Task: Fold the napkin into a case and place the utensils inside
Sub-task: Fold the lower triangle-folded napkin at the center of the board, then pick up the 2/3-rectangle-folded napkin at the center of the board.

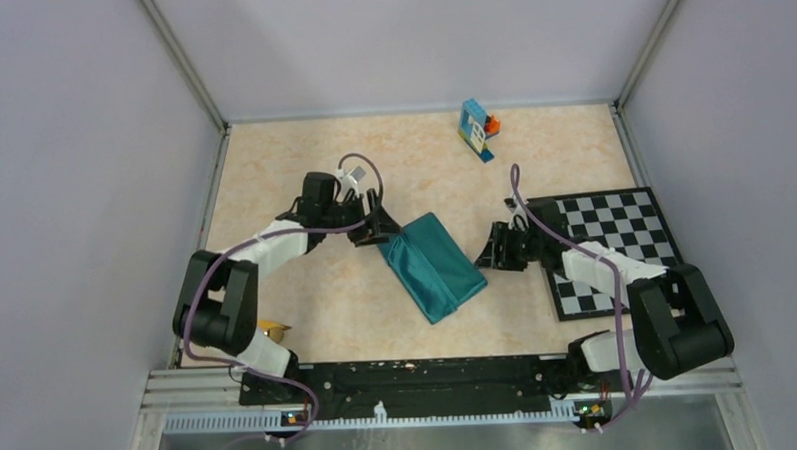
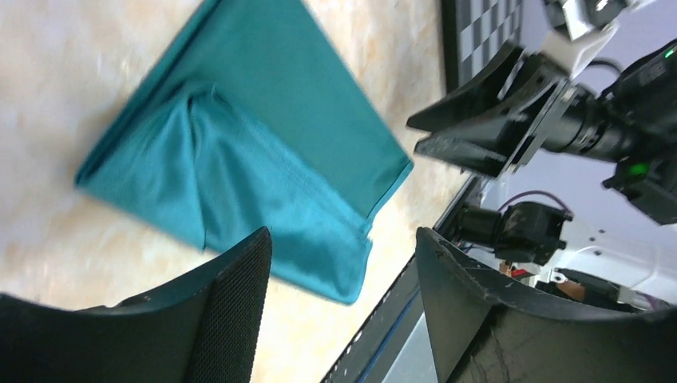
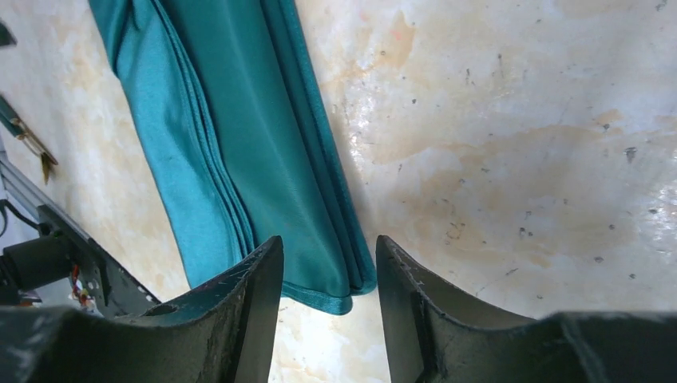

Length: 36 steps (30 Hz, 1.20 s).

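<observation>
The folded napkin lies mid-table, its long axis running 11 to 5 o'clock in the top view. The left gripper is at its 11 o'clock end, fingers wide and empty. The right gripper hovers at its 3 o'clock edge, fingers narrowly parted, holding nothing; only its wrist view shows the stacked fold layers and a thin gold-and-green utensil at 9 o'clock

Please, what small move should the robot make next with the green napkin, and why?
Probably lower the right claw and close it on the napkin's layered edge. The napkin is a broad folded rectangle, not a narrow strip, and seems to need only straightening. The right claw is open and straddles that edge near a corner; the left claw, open too, hovers at the other end.
</observation>
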Each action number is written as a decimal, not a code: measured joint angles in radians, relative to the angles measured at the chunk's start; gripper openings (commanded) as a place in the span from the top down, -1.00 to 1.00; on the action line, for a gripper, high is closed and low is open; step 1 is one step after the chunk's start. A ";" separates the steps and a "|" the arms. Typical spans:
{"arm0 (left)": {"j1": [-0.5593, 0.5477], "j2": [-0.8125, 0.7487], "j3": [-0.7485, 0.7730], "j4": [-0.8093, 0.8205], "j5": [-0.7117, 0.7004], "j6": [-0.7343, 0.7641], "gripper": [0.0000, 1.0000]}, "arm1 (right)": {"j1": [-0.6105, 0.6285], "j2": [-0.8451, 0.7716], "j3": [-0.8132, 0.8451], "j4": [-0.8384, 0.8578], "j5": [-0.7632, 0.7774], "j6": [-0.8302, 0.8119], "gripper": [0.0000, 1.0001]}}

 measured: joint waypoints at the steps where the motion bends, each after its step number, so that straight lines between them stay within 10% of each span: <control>1: -0.001 -0.034 -0.025 -0.018 -0.018 0.014 -0.33 | -0.001 0.003 0.004 -0.007 0.005 -0.003 0.09; 7: -0.001 -0.135 -0.199 -0.091 -0.118 0.039 0.25 | -0.002 0.051 -0.006 0.006 -0.016 -0.008 0.26; 22: 0.015 0.169 -0.064 0.006 -0.196 -0.043 0.49 | 0.074 0.055 -0.119 0.206 -0.081 0.092 0.31; 29: 0.062 0.295 0.150 -0.043 -0.227 -0.006 0.02 | 0.293 0.071 -0.163 0.336 -0.056 0.230 0.16; 36: 0.068 0.146 0.097 -0.166 -0.362 0.088 -0.45 | 0.219 -0.041 -0.157 0.224 0.007 0.188 -0.19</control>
